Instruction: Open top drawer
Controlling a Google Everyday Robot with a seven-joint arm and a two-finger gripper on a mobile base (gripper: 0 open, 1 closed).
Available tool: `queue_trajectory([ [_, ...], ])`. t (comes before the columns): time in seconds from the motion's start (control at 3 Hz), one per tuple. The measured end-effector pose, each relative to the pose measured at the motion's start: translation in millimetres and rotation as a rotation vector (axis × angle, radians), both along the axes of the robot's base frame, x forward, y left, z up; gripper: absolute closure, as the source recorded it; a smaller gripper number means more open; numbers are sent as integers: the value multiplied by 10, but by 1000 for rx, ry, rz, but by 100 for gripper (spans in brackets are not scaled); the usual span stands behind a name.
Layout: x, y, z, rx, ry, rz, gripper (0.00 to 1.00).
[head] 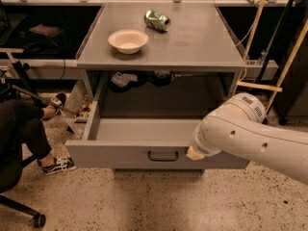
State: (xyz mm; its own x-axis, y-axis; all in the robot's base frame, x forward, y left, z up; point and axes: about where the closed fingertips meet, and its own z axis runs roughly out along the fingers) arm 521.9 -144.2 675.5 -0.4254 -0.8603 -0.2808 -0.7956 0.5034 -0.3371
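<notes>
The top drawer (120, 155) is a wide grey drawer under the grey table top, and it stands pulled far out toward me. Its inside shows a few dark and white things at the back. Its small black bar handle (162, 156) sits at the middle of the flat front. My white arm (250, 134) reaches in from the lower right and covers the right part of the drawer front. My gripper (195, 153) is at the arm's end, right of the handle at the front's top edge, mostly hidden by the wrist.
A white bowl (128, 40) and a crushed green can (157, 19) lie on the table top (192, 47). A seated person's leg and shoe (57, 164) and a chair caster (37, 220) are at the left. Wooden poles (288, 66) lean at the right.
</notes>
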Motion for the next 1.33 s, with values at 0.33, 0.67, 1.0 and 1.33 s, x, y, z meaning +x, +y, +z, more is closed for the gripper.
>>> queue_trajectory([
  [0.33, -60, -8, -14, 3, 0, -10, 100],
  [0.67, -60, -8, -14, 3, 0, -10, 84],
  [1.0, -60, -8, -14, 3, 0, -10, 63],
  [1.33, -60, -8, -14, 3, 0, -10, 39],
])
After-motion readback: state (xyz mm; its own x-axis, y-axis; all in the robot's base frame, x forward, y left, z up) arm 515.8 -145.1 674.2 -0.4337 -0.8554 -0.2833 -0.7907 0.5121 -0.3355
